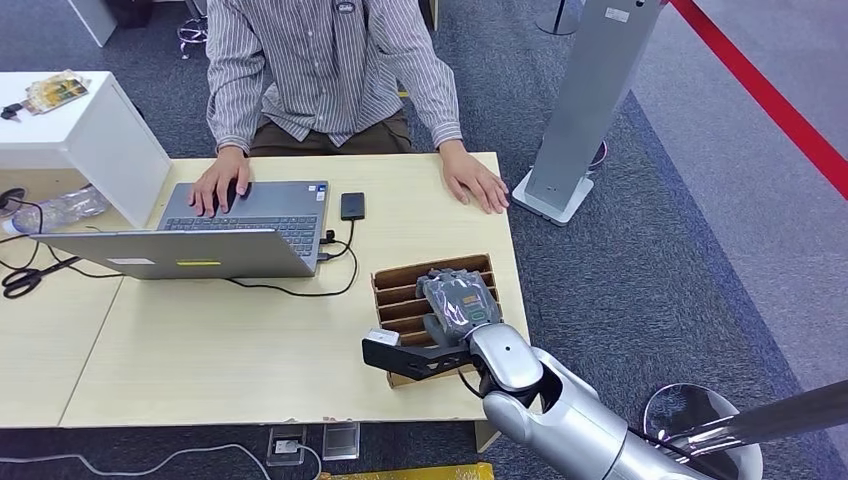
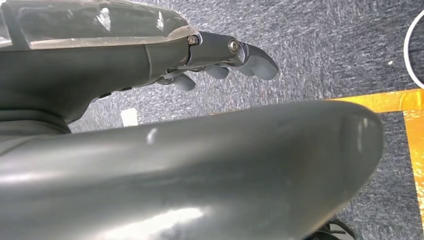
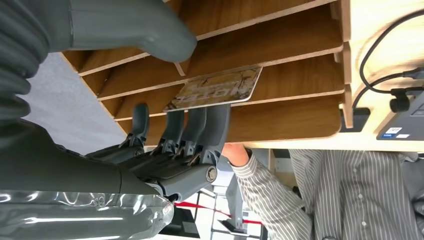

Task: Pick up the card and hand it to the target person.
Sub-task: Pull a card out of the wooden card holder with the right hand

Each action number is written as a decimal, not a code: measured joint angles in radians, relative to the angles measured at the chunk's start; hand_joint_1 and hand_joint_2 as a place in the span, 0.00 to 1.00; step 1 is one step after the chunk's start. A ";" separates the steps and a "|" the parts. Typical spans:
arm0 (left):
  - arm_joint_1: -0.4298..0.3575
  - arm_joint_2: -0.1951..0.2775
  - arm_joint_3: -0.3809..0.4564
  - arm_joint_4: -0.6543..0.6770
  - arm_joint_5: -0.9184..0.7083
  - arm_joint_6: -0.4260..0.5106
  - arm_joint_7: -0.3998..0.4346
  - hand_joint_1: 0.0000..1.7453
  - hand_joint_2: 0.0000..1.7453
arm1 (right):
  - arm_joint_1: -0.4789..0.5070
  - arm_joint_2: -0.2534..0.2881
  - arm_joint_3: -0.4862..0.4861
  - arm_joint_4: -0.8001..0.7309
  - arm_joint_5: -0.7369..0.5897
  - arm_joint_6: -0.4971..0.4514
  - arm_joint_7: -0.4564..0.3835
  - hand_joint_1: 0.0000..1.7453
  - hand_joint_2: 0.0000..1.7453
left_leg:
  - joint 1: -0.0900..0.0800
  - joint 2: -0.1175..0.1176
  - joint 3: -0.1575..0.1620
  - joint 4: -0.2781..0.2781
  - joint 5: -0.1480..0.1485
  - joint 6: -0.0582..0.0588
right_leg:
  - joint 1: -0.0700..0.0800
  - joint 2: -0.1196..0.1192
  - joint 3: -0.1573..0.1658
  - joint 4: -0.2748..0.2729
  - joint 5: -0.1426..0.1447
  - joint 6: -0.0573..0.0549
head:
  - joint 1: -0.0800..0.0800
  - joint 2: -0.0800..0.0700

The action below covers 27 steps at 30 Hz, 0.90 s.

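Light wood table (image 1: 250, 350), grey carpet (image 1: 650, 270), red barrier belt (image 1: 770, 100).

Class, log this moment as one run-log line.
phase: reaching | right robot hand: at card in wooden rack, not gripping | person: seated, waiting

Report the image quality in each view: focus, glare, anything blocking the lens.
Head view: evenly lit and sharp, right hand over the wooden rack. Left wrist view: a blurred dark body part with glare streaks fills most of the frame, left hand in focus. Right wrist view: card sharp, ribbed cover near the lens soft.
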 joint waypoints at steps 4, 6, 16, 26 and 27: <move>0.000 0.000 0.000 0.000 0.000 0.000 0.000 0.00 0.00 | 0.000 0.000 -0.001 0.000 0.002 -0.006 0.003 0.59 1.00 | 0.000 0.000 0.000 0.000 0.000 0.000 | 0.000 0.000 0.000 0.000 0.000 0.000 | 0.000 0.000; 0.000 0.000 0.000 0.000 0.000 0.000 0.000 0.00 0.00 | 0.000 0.000 -0.002 0.000 0.003 -0.007 0.004 0.60 1.00 | 0.000 0.000 0.000 0.000 0.000 0.000 | 0.000 0.000 0.000 0.000 0.000 0.000 | 0.000 0.000; 0.000 0.000 0.000 0.000 0.000 0.000 0.000 0.00 0.00 | 0.000 0.000 -0.011 0.000 0.006 -0.020 0.003 0.94 1.00 | 0.000 0.000 0.000 0.000 0.000 0.000 | 0.000 0.000 0.000 0.000 0.000 0.000 | 0.000 0.000; 0.000 0.000 0.000 0.000 0.000 -0.003 -0.024 0.00 1.00 | 0.011 0.000 -0.024 -0.001 0.024 -0.102 -0.006 1.00 1.00 | 0.000 0.000 0.000 0.000 0.000 0.000 | 0.000 0.000 0.000 0.000 0.000 0.000 | 0.000 0.000; 0.000 0.000 0.000 0.000 0.000 -0.005 -0.027 0.00 1.00 | 0.012 0.000 -0.025 -0.001 0.027 -0.109 -0.008 1.00 1.00 | 0.000 0.000 0.000 0.000 0.000 0.000 | 0.000 0.000 0.000 0.000 0.000 0.000 | 0.000 0.000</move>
